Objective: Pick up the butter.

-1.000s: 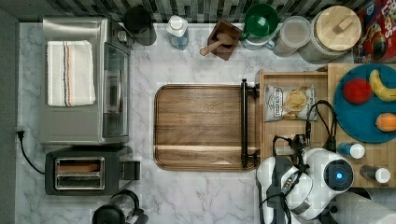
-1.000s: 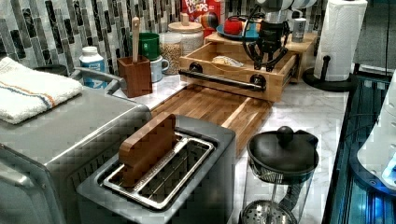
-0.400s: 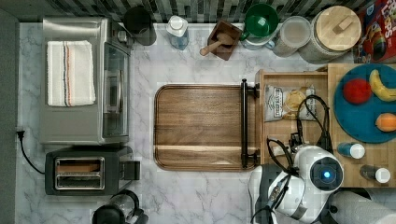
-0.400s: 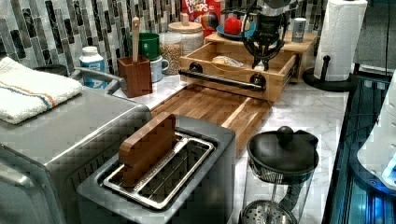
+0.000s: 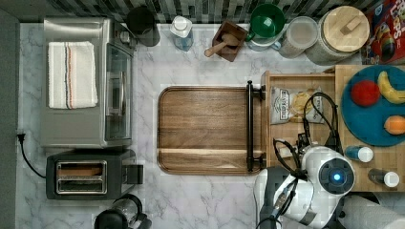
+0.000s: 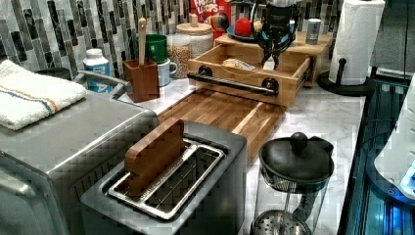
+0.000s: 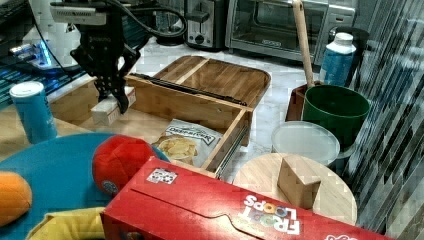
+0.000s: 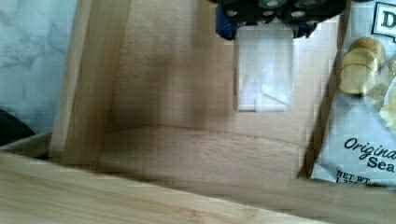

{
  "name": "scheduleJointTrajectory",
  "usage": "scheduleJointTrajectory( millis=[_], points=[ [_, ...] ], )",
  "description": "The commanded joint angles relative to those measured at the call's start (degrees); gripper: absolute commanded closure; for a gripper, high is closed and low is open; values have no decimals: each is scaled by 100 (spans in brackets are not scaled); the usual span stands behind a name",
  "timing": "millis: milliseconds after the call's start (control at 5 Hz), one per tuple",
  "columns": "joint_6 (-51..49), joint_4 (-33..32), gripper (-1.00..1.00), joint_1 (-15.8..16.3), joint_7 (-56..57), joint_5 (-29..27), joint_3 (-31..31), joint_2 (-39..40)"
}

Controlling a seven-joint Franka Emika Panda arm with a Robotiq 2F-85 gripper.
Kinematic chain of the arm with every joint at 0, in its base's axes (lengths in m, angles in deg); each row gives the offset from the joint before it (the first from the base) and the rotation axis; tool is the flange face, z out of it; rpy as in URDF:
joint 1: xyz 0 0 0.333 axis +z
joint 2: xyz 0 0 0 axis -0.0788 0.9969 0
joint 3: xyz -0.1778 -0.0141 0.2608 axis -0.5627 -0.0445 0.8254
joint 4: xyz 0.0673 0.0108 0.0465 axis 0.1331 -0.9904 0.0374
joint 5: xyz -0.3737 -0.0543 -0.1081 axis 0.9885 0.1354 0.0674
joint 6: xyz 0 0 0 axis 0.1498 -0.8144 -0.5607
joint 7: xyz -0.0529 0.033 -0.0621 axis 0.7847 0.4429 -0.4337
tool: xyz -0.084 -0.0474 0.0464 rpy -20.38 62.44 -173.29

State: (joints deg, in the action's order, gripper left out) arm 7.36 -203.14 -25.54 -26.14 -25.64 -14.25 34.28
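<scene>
1. The butter (image 8: 264,70) is a pale cream stick held above the floor of the wooden tray (image 7: 165,107). It is near the tray's corner in the right view's left, well apart from the chip bag (image 7: 186,141) that lies at the tray's other end.

2. The gripper (image 7: 114,95) hangs straight down over the butter (image 7: 111,106). Its fingers are closed, one on each long side of the stick. In the wrist view the dark fingertips (image 8: 226,27) bracket one end of it. They pinch it now; the stick is off the wood, so it is lifted.

3. Handling, as a judgement: the stick looks small and light, so lifting it should need little force. The wrapper looks smooth and slightly glossy, so it may slip if pinched weakly. Butter is soft, and a hard squeeze could dent it.

4. Where to take hold: across the narrow width, on the two long flat sides, close to the middle of its length. A pinch near one end, as the wrist view suggests, could let the far end droop or pivot.

5. Risks: the tray wall (image 6: 243,81) stands close beside the stick in the left view, so a finger could catch it on the way out. The fingers should stay closed on the sides during the lift.
</scene>
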Motion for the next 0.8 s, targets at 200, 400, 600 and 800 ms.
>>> scheduleJointTrajectory(
  millis=[200,400,600,800],
  points=[
    [-1767,1862,100,259,355,-73,219,-657],
    [-2483,2270,100,327,-66,143,440,-700],
    [-2748,2348,100,437,-563,212,629,-790],
    [-2757,2264,100,504,-1204,247,937,-896]
  ],
)
